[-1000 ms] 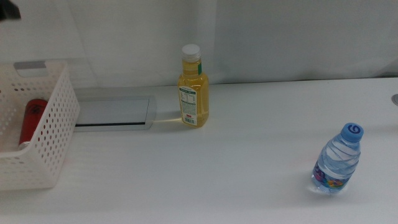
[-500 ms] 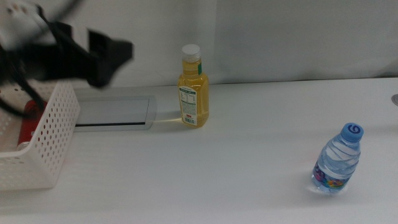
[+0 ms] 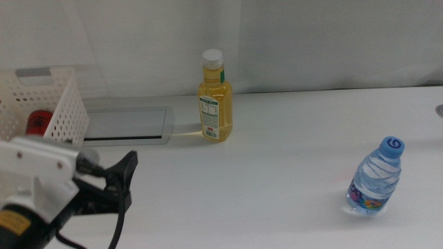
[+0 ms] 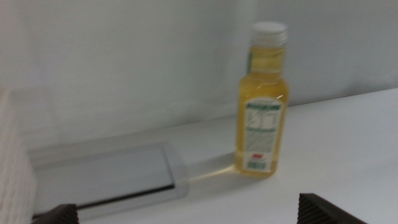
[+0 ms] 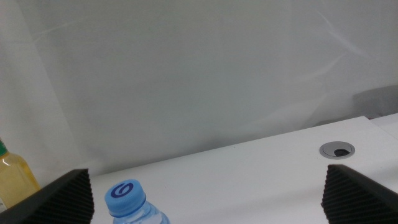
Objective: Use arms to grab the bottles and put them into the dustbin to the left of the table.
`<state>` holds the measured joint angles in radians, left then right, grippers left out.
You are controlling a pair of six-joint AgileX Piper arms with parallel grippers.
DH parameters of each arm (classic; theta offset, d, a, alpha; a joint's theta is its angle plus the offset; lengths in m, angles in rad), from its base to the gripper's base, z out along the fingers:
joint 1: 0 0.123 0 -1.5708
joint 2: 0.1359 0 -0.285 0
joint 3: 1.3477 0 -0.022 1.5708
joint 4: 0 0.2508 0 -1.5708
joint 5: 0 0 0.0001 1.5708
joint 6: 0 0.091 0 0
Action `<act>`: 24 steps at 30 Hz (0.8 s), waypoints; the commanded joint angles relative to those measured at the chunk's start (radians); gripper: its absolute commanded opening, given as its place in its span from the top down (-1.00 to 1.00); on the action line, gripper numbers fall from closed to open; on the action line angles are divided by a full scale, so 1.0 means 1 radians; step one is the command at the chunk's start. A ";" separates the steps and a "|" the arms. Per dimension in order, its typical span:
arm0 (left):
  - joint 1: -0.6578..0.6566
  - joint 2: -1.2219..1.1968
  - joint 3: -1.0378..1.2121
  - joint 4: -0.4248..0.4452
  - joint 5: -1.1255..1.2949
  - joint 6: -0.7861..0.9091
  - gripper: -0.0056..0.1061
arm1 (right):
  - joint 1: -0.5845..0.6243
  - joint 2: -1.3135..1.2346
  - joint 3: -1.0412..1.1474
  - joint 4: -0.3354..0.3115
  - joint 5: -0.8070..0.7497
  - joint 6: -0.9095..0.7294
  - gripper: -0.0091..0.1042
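Two bottles stand on the desk (image 3: 291,173), yellow bottle (image 3: 215,97) label print unreadable, water bottle (image 3: 374,178) cap marked "6"; left tool (image 3: 118,181) open, lower left.

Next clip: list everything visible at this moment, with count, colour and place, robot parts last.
yellow-liquid bottle: one, white cap, upright at the table's back centre.
water bottle: one, clear with blue cap, upright front right.
red can: one, inside the basket.
basket: one, white, perforated, far left.
grey tray: one, flat, between basket and yellow-liquid bottle.
round grommet: one, grey, right table edge.
table: one, white.
left gripper: black, front left, jaws open, facing the yellow-liquid bottle.
right gripper: black, jaws open, in front of the water bottle; out of the middle view.
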<state>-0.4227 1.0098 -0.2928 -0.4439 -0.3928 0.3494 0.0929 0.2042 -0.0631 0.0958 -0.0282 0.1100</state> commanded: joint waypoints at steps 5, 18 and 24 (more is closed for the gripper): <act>-0.009 -0.008 0.130 0.126 -0.128 -0.129 -0.76 | -0.004 -0.002 0.007 -0.006 -0.011 -0.005 -0.98; -0.009 0.288 0.134 0.346 -0.444 -0.285 -0.74 | -0.004 -0.002 0.007 -0.006 -0.011 -0.005 -0.98; -0.009 0.531 0.068 0.385 -0.629 -0.349 -0.74 | -0.004 -0.002 0.007 -0.006 -0.011 -0.005 -0.98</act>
<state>-0.4256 1.4867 -0.2008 -0.0678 -0.9615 0.0316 0.0929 0.2042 -0.0631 0.0958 -0.0282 0.1120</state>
